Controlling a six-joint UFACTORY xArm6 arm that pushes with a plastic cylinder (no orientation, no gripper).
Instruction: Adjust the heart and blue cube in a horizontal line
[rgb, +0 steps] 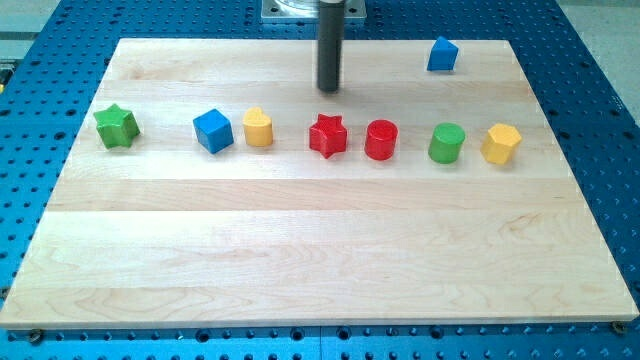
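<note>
The yellow heart (258, 127) lies left of the board's middle. The blue cube (213, 130) sits right beside it on its left, almost touching and at about the same height in the view. My tip (329, 90) is near the view's top, above and slightly left of the red star (327, 135), well to the right of the heart and apart from every block.
A green star (116, 125) lies at the far left. A red cylinder (381, 139), a green cylinder (447, 143) and a yellow hexagon (501, 143) continue the row to the right. A blue triangular block (442, 54) sits at the top right. The wooden board (320, 260) rests on a blue perforated table.
</note>
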